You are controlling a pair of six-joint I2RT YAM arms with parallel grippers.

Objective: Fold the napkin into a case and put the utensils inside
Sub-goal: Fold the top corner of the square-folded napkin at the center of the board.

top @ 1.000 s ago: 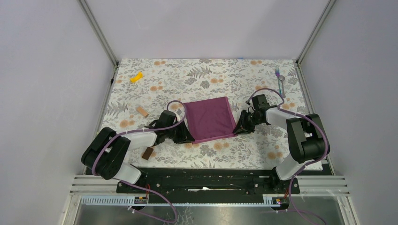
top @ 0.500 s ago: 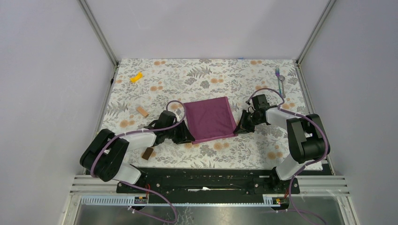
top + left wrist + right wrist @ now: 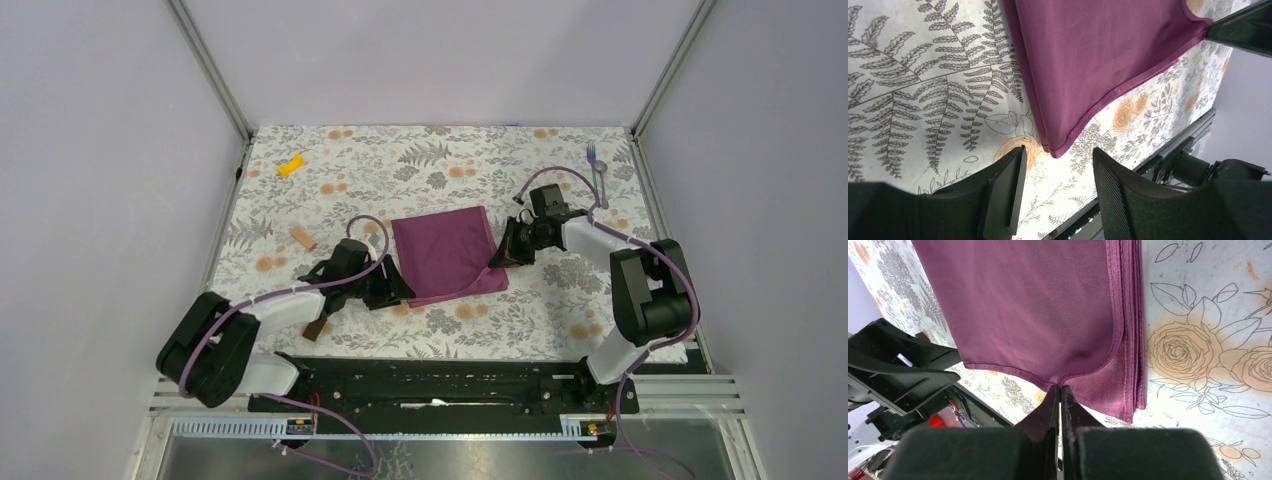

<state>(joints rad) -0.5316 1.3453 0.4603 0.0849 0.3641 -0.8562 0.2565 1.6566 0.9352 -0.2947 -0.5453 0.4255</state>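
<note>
Right gripper [image 3: 1059, 391] is clamped tight on the near edge of the napkin [image 3: 447, 253], pinching only the top layer, which pulls taut over the folded layers beneath. The cloth sits mid-tabletop [image 3: 450, 160]. Left gripper [image 3: 1058, 172] has its fingers spread, with the napkin's near-left corner just ahead of the gap, ungripped. The utensils [image 3: 597, 172] lie at the far right corner, close together.

Floral table [image 3: 440, 160] bears the napkin [image 3: 445, 250], utensils [image 3: 597, 175], a yellow piece [image 3: 291, 165], a brown block [image 3: 303, 238]
</note>
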